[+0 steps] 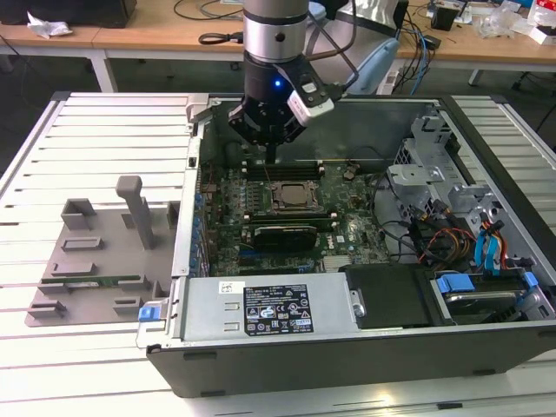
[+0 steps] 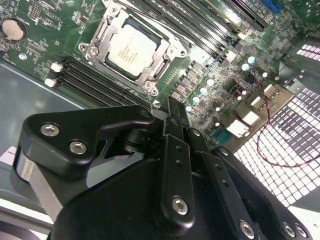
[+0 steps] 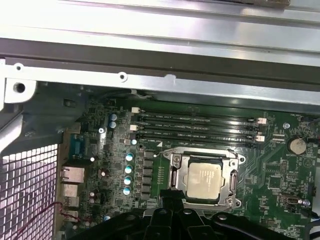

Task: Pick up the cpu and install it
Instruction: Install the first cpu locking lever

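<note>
Seated already in the socket frame [image 3: 204,177] on the motherboard [image 2: 215,75]: cpu [image 2: 131,49], with gripper [image 1: 271,156] poised just above, fingers [image 2: 176,120] pressed together, grasping nothing.

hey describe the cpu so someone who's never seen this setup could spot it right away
Start at the open computer case on the table and look down at its green motherboard. Near the board's middle, under the gripper, sits a metal socket frame. The cpu lies inside that frame: a flat, pale silver square, unlike the long black memory slots beside it.
</note>
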### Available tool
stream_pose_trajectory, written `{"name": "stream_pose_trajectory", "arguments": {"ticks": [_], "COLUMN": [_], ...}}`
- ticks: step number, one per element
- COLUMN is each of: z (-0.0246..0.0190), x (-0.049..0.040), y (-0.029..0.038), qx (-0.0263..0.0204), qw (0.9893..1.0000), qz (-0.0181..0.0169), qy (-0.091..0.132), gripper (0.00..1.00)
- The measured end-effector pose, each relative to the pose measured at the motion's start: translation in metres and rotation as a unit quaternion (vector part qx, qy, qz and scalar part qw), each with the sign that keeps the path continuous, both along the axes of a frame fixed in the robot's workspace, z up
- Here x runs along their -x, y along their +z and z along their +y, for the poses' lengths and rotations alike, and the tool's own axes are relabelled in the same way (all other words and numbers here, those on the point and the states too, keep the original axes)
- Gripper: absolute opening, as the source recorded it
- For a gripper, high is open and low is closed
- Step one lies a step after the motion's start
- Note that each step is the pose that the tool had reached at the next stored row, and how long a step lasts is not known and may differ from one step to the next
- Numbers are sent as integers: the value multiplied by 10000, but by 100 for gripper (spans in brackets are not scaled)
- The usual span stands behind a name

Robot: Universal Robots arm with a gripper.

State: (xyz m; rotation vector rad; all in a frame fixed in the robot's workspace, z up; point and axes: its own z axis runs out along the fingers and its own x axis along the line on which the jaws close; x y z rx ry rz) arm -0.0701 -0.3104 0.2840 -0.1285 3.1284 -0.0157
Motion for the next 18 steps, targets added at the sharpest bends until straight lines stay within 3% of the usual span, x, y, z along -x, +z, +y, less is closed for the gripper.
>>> {"name": "stream_pose_trajectory", "arguments": {"ticks": [10, 15, 18], "z": [5, 47, 73], "x": [88, 181, 206], "y": [0, -7, -49], "qx": [1, -1, -31], "qw": [10000, 10000, 10000], "qz": [1, -1, 0], "qy": [0, 0, 0], "gripper": [11, 11, 11]}}
